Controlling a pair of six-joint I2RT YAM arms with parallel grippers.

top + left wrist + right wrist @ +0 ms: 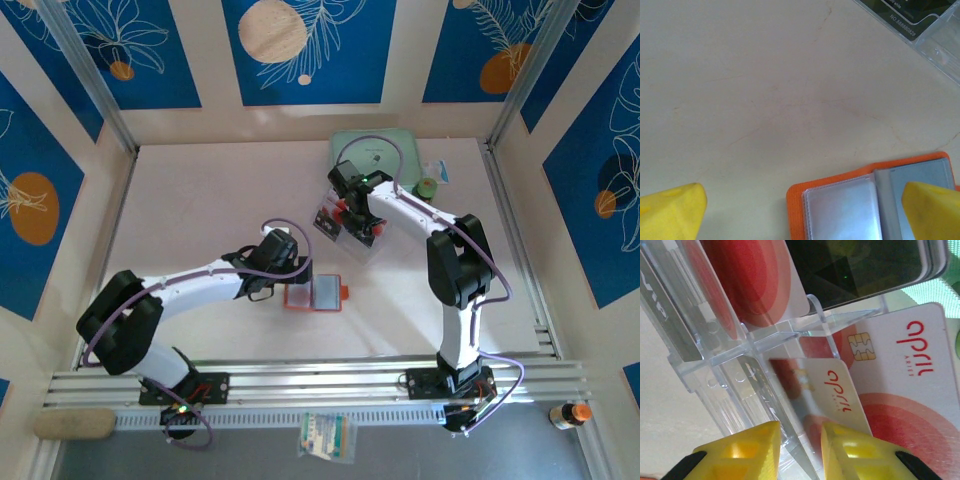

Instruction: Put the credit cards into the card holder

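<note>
the credit cards (900,390) sit in the clear tray (740,365); they look thin, stiff and slippery, so take one by its free edge. the right fingers (750,450) are narrowed around one, but i cannot tell if they grip it. the left fingers (675,210) are released over the open card holder (840,210).

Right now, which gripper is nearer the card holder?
Left. The left gripper is right at the card holder; the right gripper is farther off, at the clear tray holding credit cards.

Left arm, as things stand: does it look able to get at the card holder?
Probably yes. The left tool is open and the card holder lies open on the table right beside it, with nothing between them.
</note>
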